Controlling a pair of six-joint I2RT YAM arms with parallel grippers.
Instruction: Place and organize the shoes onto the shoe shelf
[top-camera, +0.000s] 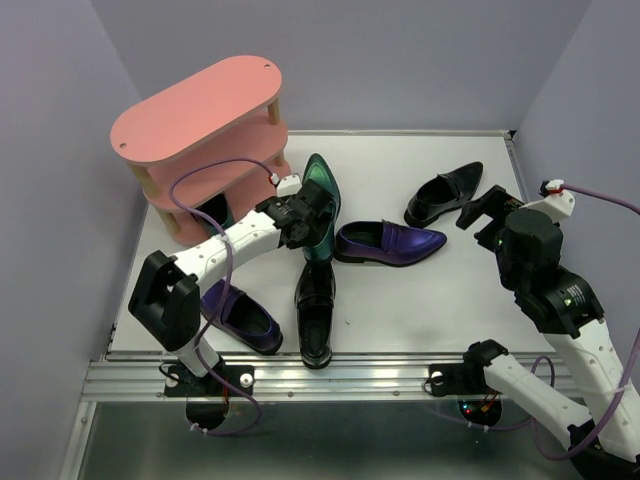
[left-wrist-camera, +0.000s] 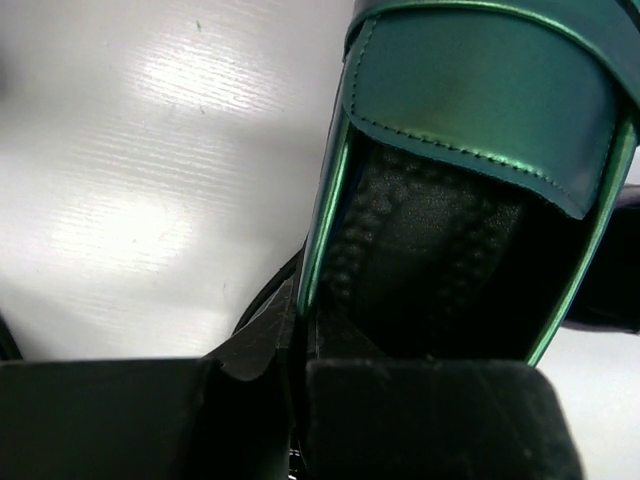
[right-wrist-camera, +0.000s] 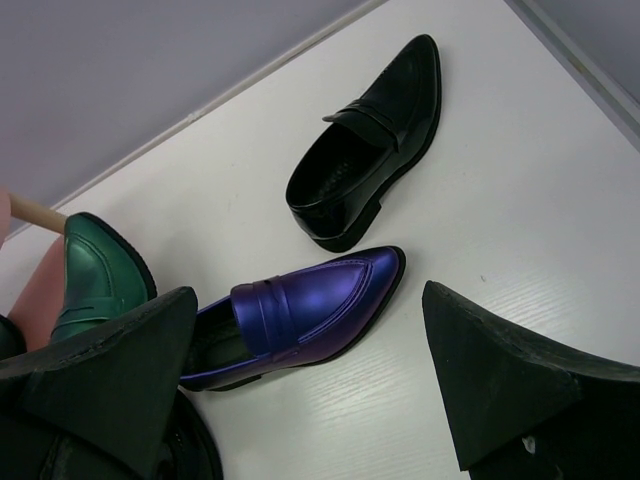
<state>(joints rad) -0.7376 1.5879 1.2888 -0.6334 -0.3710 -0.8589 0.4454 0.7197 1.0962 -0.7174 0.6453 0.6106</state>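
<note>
The pink shoe shelf (top-camera: 200, 112) stands at the back left. Just right of it a green shoe (top-camera: 322, 185) is held up off the table, toe pointing away. My left gripper (top-camera: 303, 228) is shut on the shoe's left side wall near the heel; in the left wrist view the green shoe (left-wrist-camera: 480, 100) fills the frame above the closed left gripper (left-wrist-camera: 300, 345). My right gripper (top-camera: 487, 208) hangs open above the table at the right. Its wrist view shows the right gripper (right-wrist-camera: 310, 390) over bare table, just in front of a purple shoe (right-wrist-camera: 310, 310).
That purple shoe (top-camera: 390, 243) lies mid-table, a black shoe (top-camera: 445, 192) behind it. Another black shoe (top-camera: 315, 310) and a second purple shoe (top-camera: 245, 318) lie near the front edge by the left arm. Walls close in the table (top-camera: 420, 320) at the back and on both sides.
</note>
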